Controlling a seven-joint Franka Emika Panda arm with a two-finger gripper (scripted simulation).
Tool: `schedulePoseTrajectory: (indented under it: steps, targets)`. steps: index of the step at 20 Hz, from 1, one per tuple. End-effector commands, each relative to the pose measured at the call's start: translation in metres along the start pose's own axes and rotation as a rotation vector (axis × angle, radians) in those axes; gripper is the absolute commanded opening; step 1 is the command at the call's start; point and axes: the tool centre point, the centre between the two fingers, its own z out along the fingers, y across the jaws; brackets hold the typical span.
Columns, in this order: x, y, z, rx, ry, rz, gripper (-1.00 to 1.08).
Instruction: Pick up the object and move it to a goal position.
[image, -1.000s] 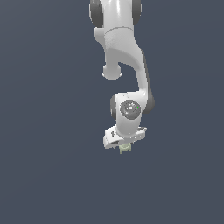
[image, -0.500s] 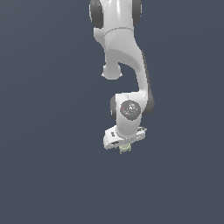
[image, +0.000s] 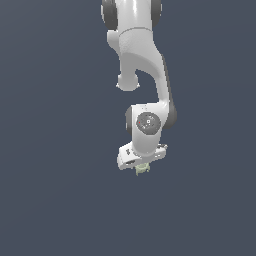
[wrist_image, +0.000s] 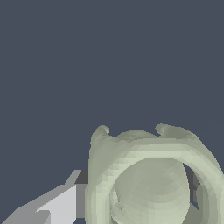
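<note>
Slippage is the main risk here: in the exterior view the white gripper (image: 141, 167) hangs from the arm with the pale green object (image: 143, 169) peeking out just below it, seemingly pinched between the jaws, with no surface visible beneath. In the wrist view one grey-white fingertip (wrist_image: 61, 205) presses the lumpy, ring-like object (wrist_image: 151, 179) from the side. Since the hold appears to sit on rounded bumps, a quick swing toward the goal could roll it free, I judge.

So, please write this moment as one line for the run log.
arm: Franka Panda | gripper: shut on object | object: pale green, lumpy, between the fingers | goal: none visible
</note>
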Motion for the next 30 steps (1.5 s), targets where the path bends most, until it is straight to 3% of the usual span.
schedulePoseTrajectory:
  steps: [1, 19, 30]
  targets:
    - [0.0, 0.004, -0.012, -0.001, 0.002, 0.0, -1.0]
    - [0.0, 0.051, -0.18, 0.0, 0.002, 0.0, -1.0]
    - [0.003, 0.065, -0.225, 0.0, 0.002, 0.0, -1.0]
